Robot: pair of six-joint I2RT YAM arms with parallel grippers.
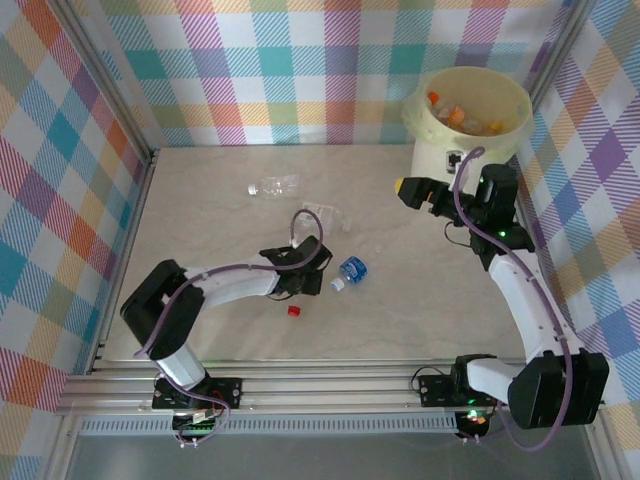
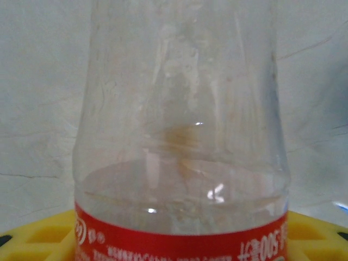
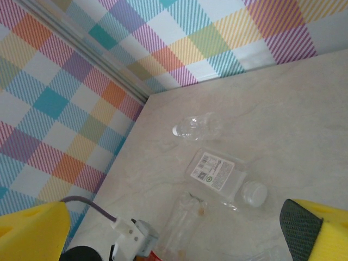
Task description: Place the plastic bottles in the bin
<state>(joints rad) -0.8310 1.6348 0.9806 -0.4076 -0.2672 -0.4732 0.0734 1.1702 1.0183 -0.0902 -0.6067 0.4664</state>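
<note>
A clear plastic bottle (image 2: 179, 109) with a red label stands close up in the left wrist view, and my left gripper (image 2: 179, 242) is shut on it, with yellow fingers (image 2: 38, 239) at both sides of its label. This gripper (image 1: 308, 256) sits mid-table. From the right wrist view the same bottle (image 3: 187, 228) points toward a flat bottle (image 3: 220, 174) with a white label. My right gripper (image 1: 412, 190) hangs open and holds nothing beside the bin (image 1: 440, 155), a pale yellow bucket with several bottles (image 1: 455, 115) inside. A blue-labelled bottle (image 1: 352, 268) lies right of the left gripper.
A clear bottle (image 1: 272, 186) lies toward the back of the table, and the flat bottle (image 1: 328, 215) lies nearer. The held bottle's red cap (image 1: 294, 311) shows near the left arm. Checked walls enclose the table on the left, back and right.
</note>
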